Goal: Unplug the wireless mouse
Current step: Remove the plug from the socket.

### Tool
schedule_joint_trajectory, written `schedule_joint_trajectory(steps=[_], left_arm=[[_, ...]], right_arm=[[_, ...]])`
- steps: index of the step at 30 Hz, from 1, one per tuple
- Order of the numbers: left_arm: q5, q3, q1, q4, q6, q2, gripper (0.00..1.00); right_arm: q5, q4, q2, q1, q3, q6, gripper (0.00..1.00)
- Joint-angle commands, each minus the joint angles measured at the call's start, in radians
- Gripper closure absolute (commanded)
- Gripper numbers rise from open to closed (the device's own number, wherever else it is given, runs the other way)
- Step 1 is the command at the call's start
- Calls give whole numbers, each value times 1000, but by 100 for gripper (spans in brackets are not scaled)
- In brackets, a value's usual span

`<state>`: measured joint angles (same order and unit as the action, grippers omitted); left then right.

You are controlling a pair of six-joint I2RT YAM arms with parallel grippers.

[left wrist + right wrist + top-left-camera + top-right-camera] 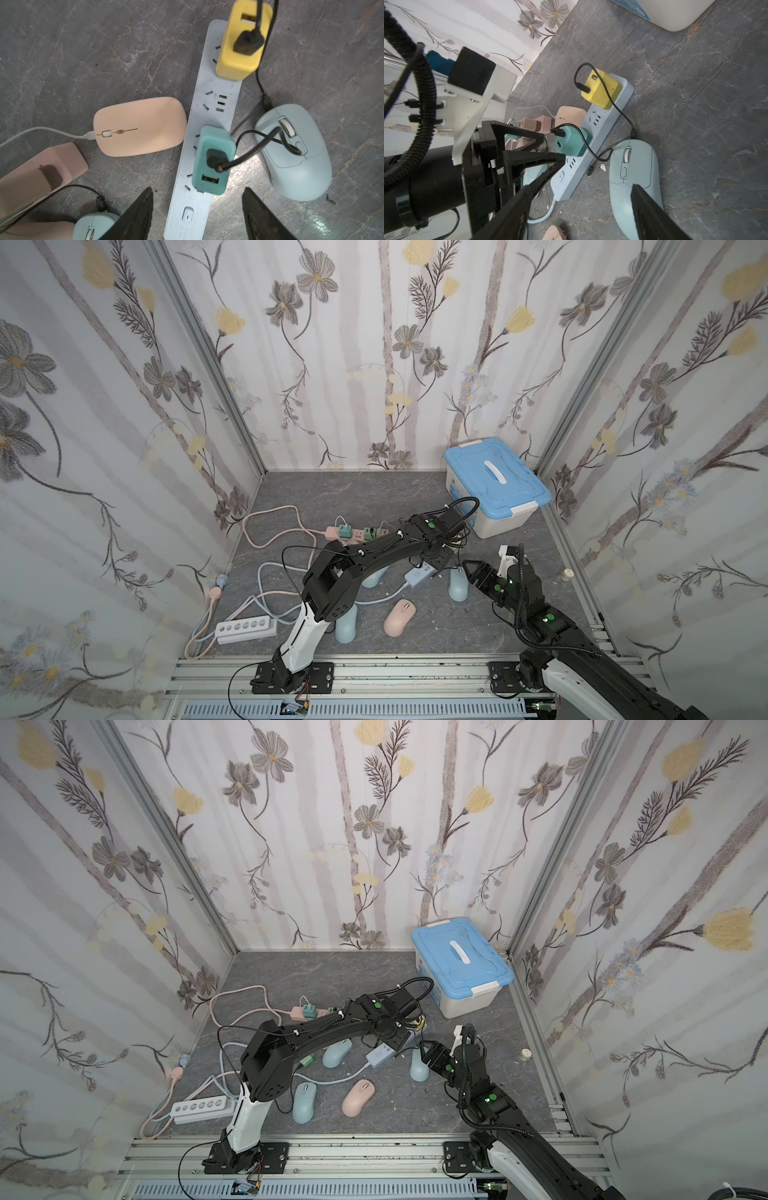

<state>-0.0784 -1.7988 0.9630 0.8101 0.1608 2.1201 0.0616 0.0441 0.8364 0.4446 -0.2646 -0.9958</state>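
Beside the pale-blue power strip (207,120), the pale-blue plastic wireless mouse (295,166) lies at an angle, black cable (267,102) in its nose. Right jaws, wide and empty, hang at its tail, nearer; left jaws, partly open, stand astride the strip by the teal charger block (216,139).

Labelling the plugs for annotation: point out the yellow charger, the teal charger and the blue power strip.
yellow charger (234,62): left wrist view, bare yellow face.
teal charger (216,137): left wrist view, bare teal face.
power strip (228,89): left wrist view, bare stretch between the chargers.
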Motion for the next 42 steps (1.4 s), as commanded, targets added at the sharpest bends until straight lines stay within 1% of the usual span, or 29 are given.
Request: schedule_joint_trajectory(steps=[1, 18, 26, 30, 35, 39, 40, 42], left_arm=[[18, -11, -3, -2, -39, 20, 35], [45, -58, -4, -37, -58, 113, 52], [38, -56, -9, -43, -59, 129, 65], [38, -56, -10, -46, -56, 127, 63], [35, -60, -12, -43, -56, 135, 72], [37, -58, -11, -43, -57, 138, 83], [36, -57, -11, -43, -58, 139, 87], [38, -57, -12, -44, -58, 140, 95]], right_arm=[[12, 19, -5, -7, 1, 8, 24], [24, 37, 10, -20, 9, 2, 25], [30, 55, 30, -22, 11, 0, 25], [41, 68, 55, -21, 11, 2, 25], [44, 94, 85, -23, 14, 2, 25], [39, 129, 153, -25, 0, 7, 25], [41, 136, 177, -29, -11, 12, 26], [48, 149, 231, -43, -39, 23, 33]])
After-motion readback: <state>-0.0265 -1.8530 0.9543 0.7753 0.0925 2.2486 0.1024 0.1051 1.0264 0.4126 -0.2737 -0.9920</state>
